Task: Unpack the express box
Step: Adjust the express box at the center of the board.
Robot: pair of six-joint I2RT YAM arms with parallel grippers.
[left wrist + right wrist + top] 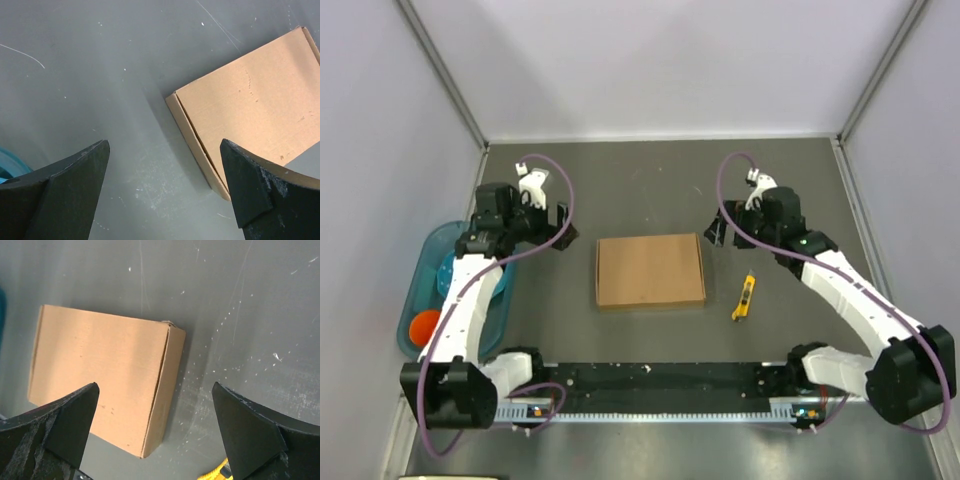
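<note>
One express box (650, 270), plain brown, flat, closed; one yellow knife (745, 297); left claw (164, 146) and right claw (155, 387) spread.

Closed brown express box (650, 270) lies flat mid-table.

The express box (650, 270) lies flat on the table (650, 180), at its middle. The knife (745, 297) lies on the table just right of the box, beside its near right corner, not touching it. The left gripper (563, 226) stands left of the box. The right gripper (717, 232) stands right of the box, behind the knife. A tub (432, 250) sits at the table's left edge, with a round object (423, 325) in its near end.
</note>
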